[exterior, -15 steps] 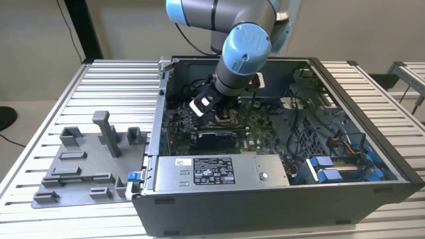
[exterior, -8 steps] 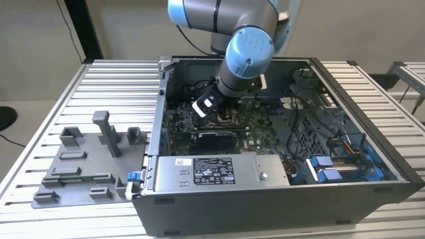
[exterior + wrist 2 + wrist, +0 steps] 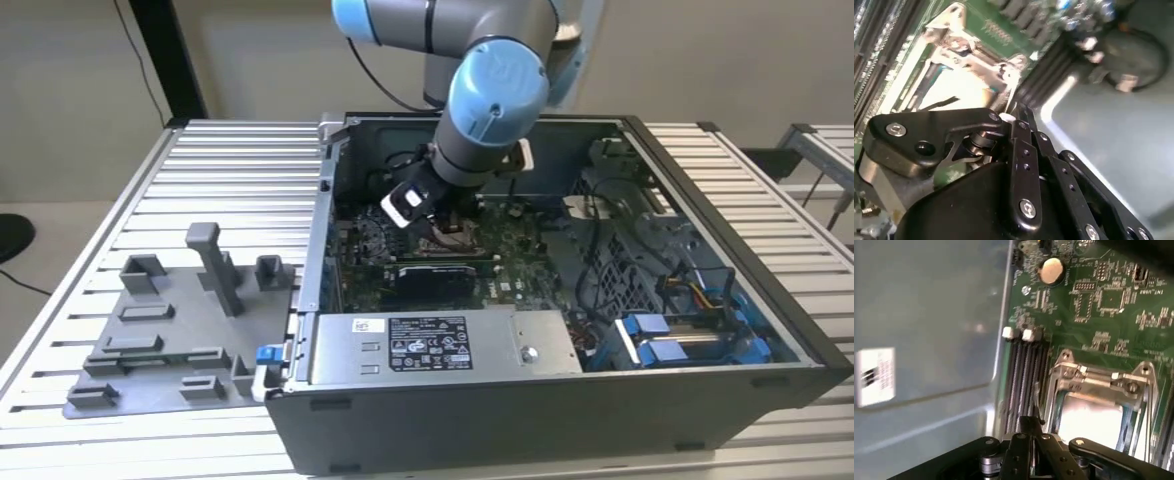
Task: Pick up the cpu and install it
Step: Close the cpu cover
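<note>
While the gripper (image 3: 434,222) hangs low inside the open computer case (image 3: 747,330), over the green motherboard (image 3: 514,245), its black linkage crowds both wrist views and its fingers are shut. Just beyond it in the first wrist view lies the cpu (image 3: 1089,422), its pale square top seated in the metal socket frame (image 3: 1104,380); the linkage cuts off its near edge. Glare washes it out in the second wrist view (image 3: 954,92). From the exterior view the arm hides the socket, while a grey fixture (image 3: 174,340) sits on the slatted table (image 3: 227,170) at the exterior view's left.
</note>
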